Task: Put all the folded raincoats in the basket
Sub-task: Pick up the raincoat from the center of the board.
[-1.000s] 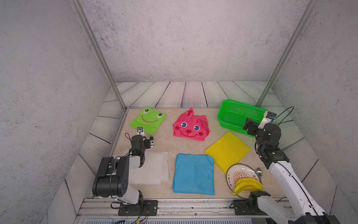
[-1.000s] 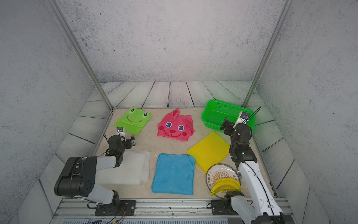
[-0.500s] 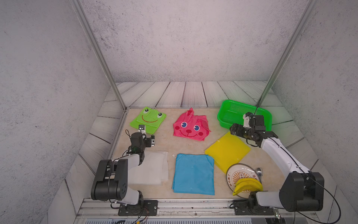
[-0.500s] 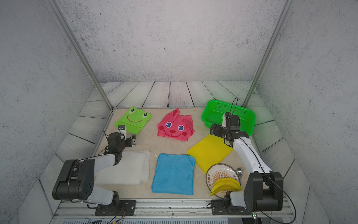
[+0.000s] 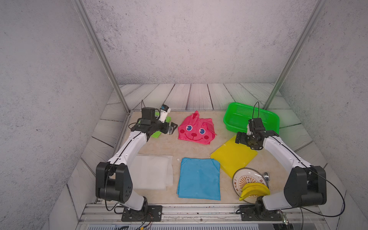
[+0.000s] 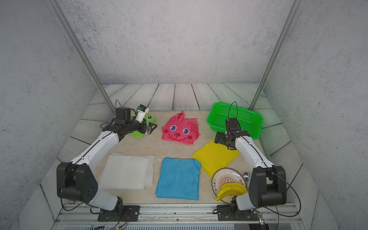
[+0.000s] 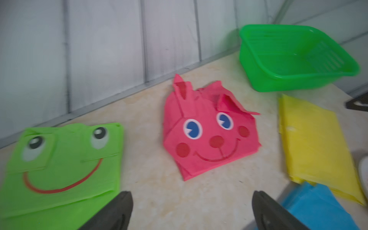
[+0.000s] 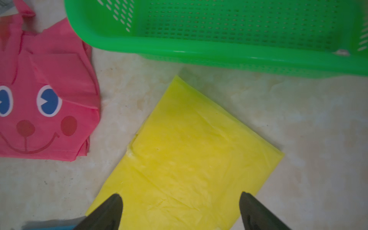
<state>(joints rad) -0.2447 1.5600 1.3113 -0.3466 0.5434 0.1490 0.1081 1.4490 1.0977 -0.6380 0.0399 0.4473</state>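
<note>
Far left: left gripper [image 5: 172, 128] high over the table, jaws spread wide, nothing between them. It hovers by the edge of the green frog-face raincoat [image 7: 59, 165], which lies flat at the back left. Nearer the front, a white folded raincoat [image 5: 151, 172] lies beside the left arm. Centre back: pink rabbit-face raincoat [image 5: 196, 131], folded, ears toward the wall. In front of it, blue folded raincoat [image 5: 199, 179], flat. Right of centre: yellow folded raincoat [image 5: 232, 157], flat on the table, turned cornerwise, its far corner near the basket [image 8: 219, 52] but outside it. Right gripper [image 8: 180, 195] is above that far end of the yellow sheet, fingers wide apart, gripping nothing; it is not touching the sheet. Basket stands at the back right. Front right: round plate [image 5: 239, 175] with bananas [image 5: 254, 191] on its near edge.
</note>
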